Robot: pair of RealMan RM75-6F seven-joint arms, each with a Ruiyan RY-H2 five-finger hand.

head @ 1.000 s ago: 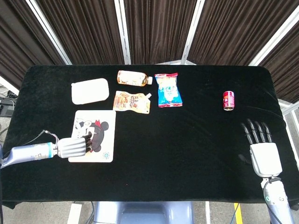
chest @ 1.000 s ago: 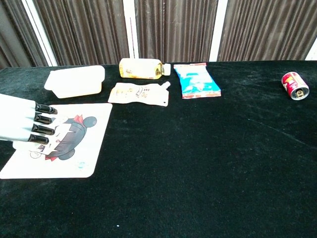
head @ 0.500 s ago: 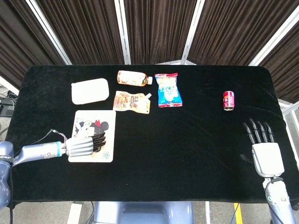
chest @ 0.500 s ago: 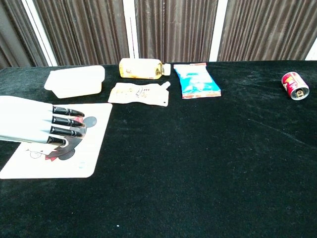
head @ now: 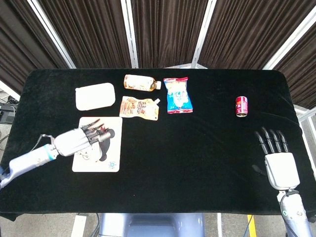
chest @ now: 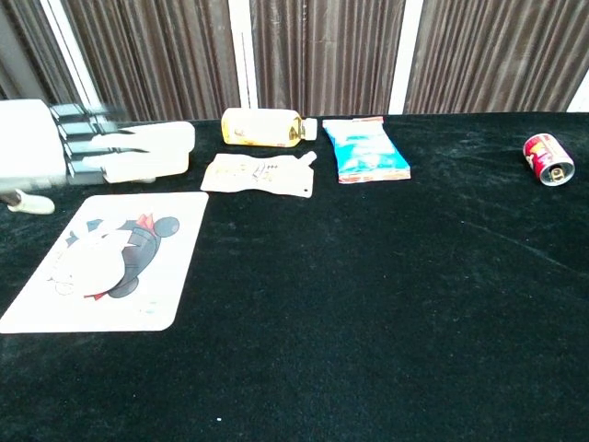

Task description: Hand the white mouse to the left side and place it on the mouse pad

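Head view: left hand (head: 74,141) above the pad (head: 98,143), fingers loosely extended, holding nothing. Mouse not discernible here. Right hand (head: 277,160) raised above desk (head: 197,143), fingers spread, empty, well right of pad.

Chest view: mouse (chest: 92,261) lies on pad (chest: 156,295). Left hand (chest: 55,147) raised above pad, blurred, empty.

L robot hand (head: 74,141) above mouse pad (head: 109,157)
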